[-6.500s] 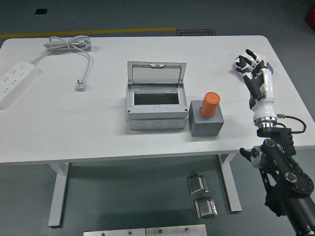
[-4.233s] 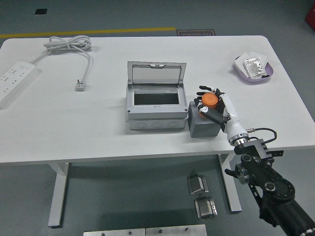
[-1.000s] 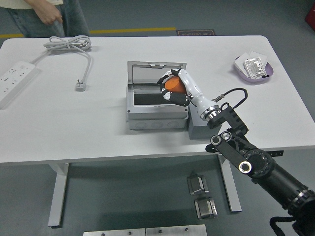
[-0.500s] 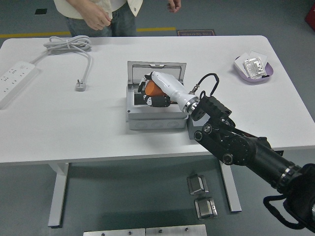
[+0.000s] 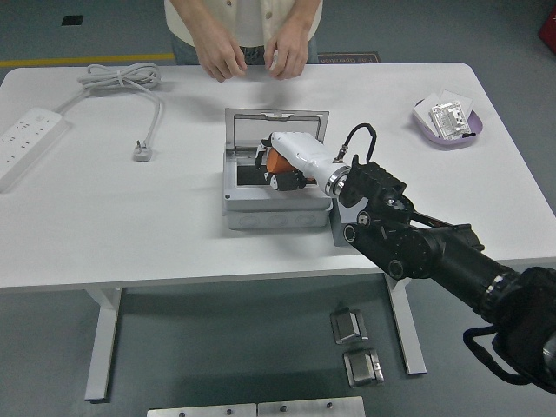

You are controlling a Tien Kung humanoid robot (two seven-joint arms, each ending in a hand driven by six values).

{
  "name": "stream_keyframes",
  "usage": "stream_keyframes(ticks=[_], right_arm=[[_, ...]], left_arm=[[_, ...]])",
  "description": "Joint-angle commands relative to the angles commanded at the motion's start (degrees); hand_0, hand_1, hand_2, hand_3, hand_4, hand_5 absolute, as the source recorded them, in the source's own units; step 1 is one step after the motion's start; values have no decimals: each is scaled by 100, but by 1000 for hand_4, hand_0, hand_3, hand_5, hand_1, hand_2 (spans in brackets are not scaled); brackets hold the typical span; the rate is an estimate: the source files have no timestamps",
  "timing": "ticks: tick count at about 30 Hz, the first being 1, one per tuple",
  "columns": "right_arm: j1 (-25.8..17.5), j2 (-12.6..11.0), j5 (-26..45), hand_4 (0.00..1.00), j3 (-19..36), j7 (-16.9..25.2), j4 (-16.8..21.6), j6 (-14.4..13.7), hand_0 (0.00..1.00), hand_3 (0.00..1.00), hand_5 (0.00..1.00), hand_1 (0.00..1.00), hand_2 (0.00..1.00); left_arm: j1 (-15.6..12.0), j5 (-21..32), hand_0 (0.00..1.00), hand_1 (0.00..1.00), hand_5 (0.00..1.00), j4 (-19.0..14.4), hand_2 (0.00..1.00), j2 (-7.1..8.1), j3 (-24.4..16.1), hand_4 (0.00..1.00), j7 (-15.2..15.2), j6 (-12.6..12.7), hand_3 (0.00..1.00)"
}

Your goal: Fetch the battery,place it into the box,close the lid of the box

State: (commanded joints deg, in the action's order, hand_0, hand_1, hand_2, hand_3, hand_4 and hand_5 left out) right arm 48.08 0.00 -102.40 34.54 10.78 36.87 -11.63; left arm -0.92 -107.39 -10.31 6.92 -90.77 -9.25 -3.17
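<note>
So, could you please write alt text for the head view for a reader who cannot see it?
The right robot hand holds an orange battery inside an open grey box, whose lid stands upright, on a white table. A person's hands hover at the far edge.

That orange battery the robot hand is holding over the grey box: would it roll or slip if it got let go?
The battery looks like a smooth, rigid cylinder, so laid on its side it would probably roll. Its plain surface may be slippery, which may be why the right hand wraps it with its fingers. Dropped now, it would likely stay inside the open box, whose walls should stop it.
</note>
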Motion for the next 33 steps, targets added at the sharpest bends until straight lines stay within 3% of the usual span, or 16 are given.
stream_keyframes(ticks=[12,13,18,19,24,25,30,31,33], right_arm=[[91,0,138,47,13,30,-161,144,186,437,2,313,444],[100,0,146,156,19,33,-174,156,218,552,2,366,485],[127,0,182,156,56,77,-226,221,218,552,2,366,485],[129,0,187,319,64,88,-233,237,241,659,12,415,553],[118,0,229,319,81,129,-254,309,241,659,12,415,553],[114,0,239,590,84,137,-256,319,306,674,282,464,578],[85,0,310,590,94,172,-244,351,306,674,282,464,578],[80,0,323,798,95,177,-237,354,466,716,462,532,610],[71,0,336,798,101,182,-227,360,466,716,462,532,610]], left_arm=[[10,56,615,633,213,0,635,6,85,716,15,5,680],[9,55,615,633,211,0,634,7,87,714,15,4,679],[19,79,615,633,211,0,634,12,124,714,22,5,679],[21,86,615,633,209,0,634,12,133,712,23,5,679],[20,96,615,633,209,0,634,16,150,712,19,3,679],[19,96,615,633,207,0,634,17,150,712,18,3,680],[19,98,615,633,207,0,634,24,159,712,14,2,680],[20,98,615,633,206,0,634,25,163,711,13,2,677],[23,102,615,633,206,0,634,26,174,711,14,3,677]])
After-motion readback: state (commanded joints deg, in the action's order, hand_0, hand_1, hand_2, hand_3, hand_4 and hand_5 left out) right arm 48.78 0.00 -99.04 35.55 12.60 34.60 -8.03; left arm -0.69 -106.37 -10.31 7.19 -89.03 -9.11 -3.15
